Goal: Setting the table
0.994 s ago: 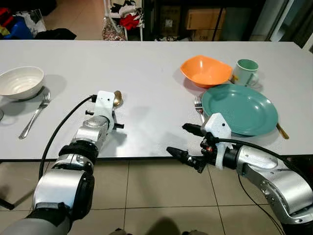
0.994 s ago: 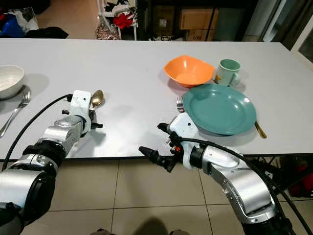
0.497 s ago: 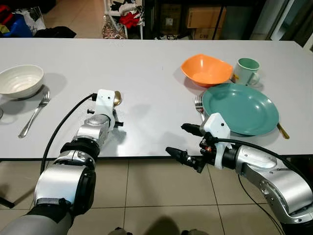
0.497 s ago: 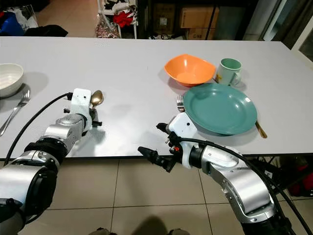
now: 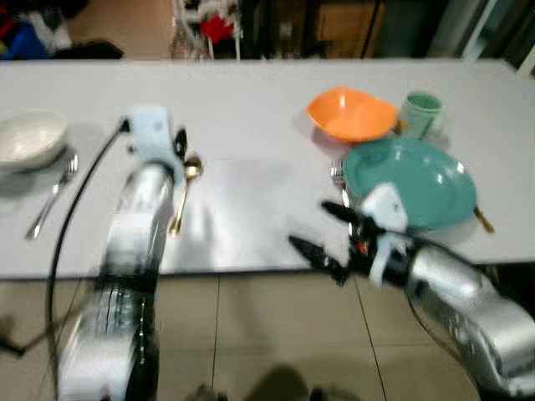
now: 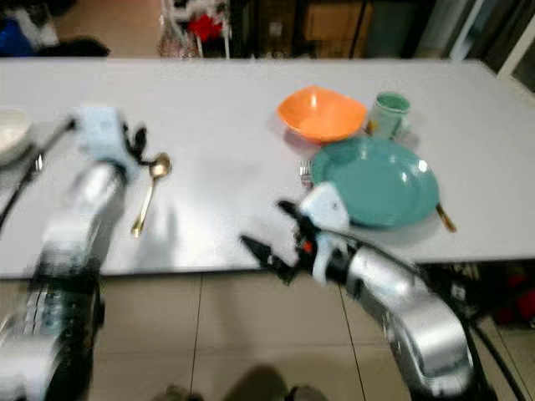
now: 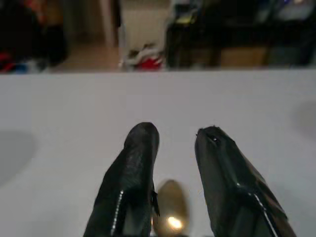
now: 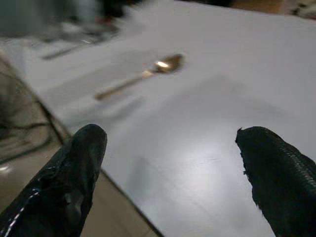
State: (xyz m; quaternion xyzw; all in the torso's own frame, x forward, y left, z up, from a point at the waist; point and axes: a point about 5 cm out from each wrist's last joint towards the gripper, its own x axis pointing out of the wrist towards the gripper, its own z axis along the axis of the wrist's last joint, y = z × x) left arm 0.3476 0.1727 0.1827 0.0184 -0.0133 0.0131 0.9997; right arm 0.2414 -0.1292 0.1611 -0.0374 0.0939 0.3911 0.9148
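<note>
Now the gold spoon (image 5: 181,194) lies flat and free on the white table (image 5: 251,125), bowl toward 12 o'clock, handle toward 6. A second ago my left gripper (image 7: 173,180) had it pinched at the bowl end; now my left arm has lifted higher over the table, and its fingers (image 7: 132,170) sit a little apart, above the spoon bowl with nothing clamped. So I read the spoon as released. Head views are motion-blurred, so I cannot tell the exact contact.

My right gripper (image 5: 322,230) hangs at the table's near edge, at about 8 o'clock from the teal plate (image 5: 407,180), jaws spread wide and empty, same as before.

Right setting looks dressed: orange bowl (image 5: 349,114) at the plate's 11 o'clock, green mug (image 5: 420,112) at 12, fork (image 5: 338,175) tucked at the plate's 9 o'clock edge, a gold utensil (image 5: 482,220) at 4.

The spoon sits well apart from the white bowl (image 5: 31,139) and its fork (image 5: 52,196), off at 9 o'clock. Probably a third place starts here, or the spoon needs nudging leftward.
</note>
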